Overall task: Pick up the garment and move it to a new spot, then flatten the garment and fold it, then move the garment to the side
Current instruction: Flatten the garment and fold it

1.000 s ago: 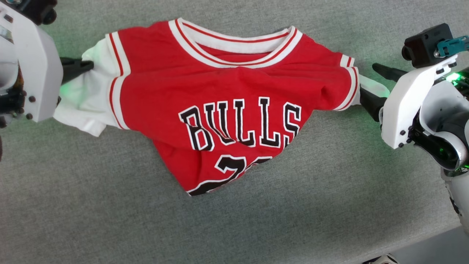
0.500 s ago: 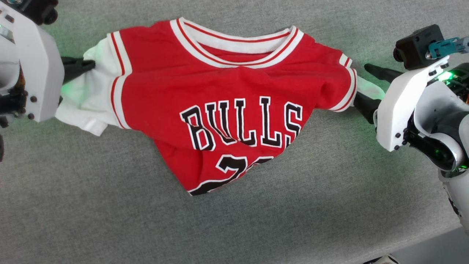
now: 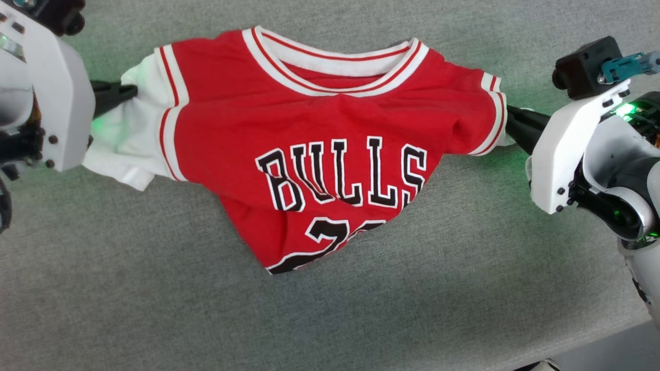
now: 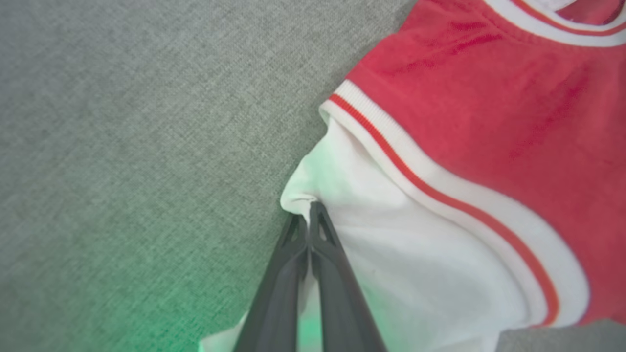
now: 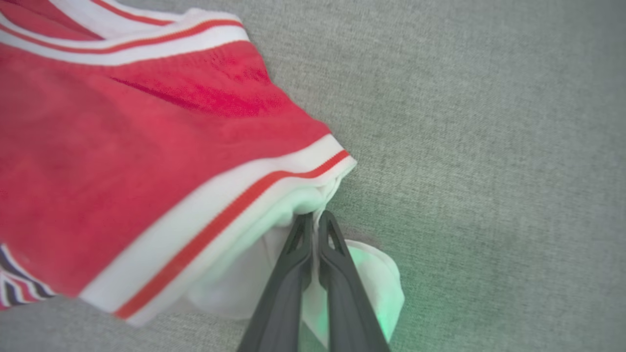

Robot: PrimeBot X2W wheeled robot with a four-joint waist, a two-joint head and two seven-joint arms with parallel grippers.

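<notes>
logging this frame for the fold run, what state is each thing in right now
garment: "BULLS" side up, stretched sideways between the two pincers, lower half bunched, not flat, not folded
left pincer: shut on the garment
right pincer: shut on the garment

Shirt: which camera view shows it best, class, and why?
The head view: the whole shirt lies in frame, lettering included. The left wrist view shows a white sleeve pinched by the left hand; the right wrist view, the other sleeve in the right hand.
</notes>
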